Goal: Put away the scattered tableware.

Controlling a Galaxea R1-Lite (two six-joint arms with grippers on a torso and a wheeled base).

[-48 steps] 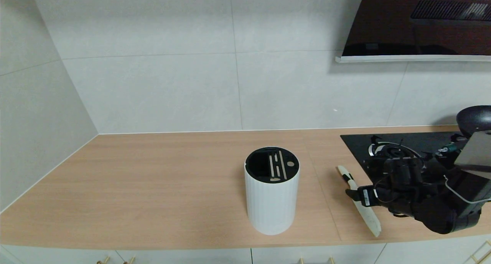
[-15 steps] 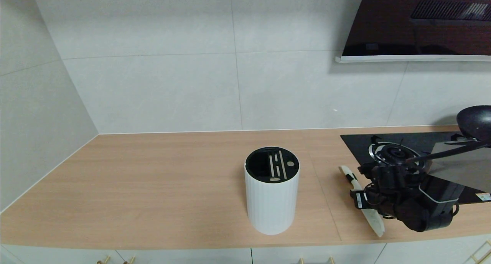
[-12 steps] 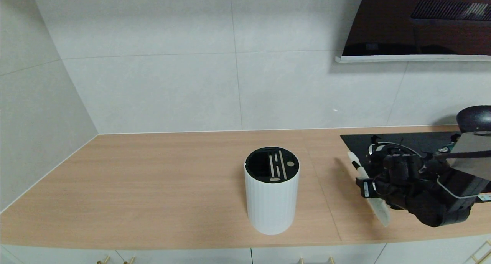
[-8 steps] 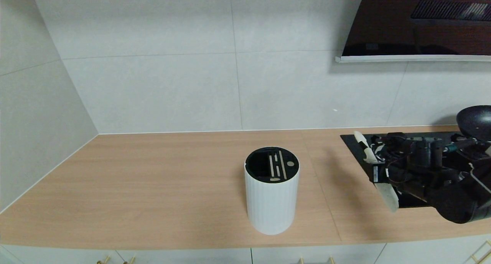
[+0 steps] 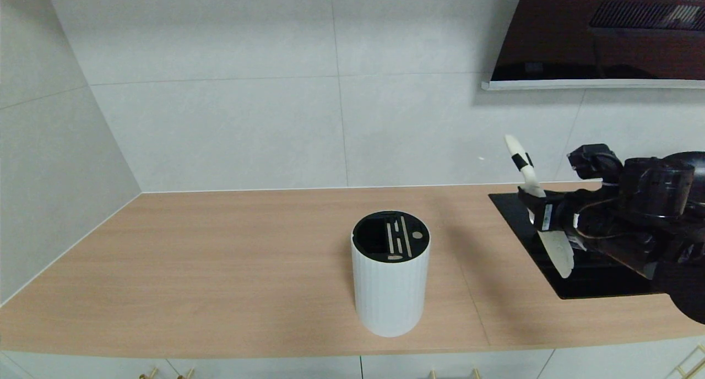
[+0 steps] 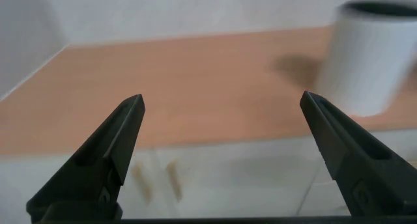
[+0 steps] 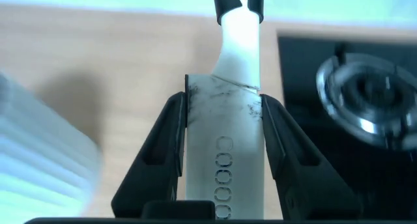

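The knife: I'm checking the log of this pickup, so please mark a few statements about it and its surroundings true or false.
1. The right end effector is shut on the knife. True.
2. The knife lies flat on the counter. False: it is held in the air, tilted, above the near corner of the cooktop.
3. The holder stands upright on the counter. True.
4. The left end effector is shut. False: its fingers are spread wide open with nothing between them.
5. A utensil sticks out of the holder. False: nothing sticks up from its slotted black top.
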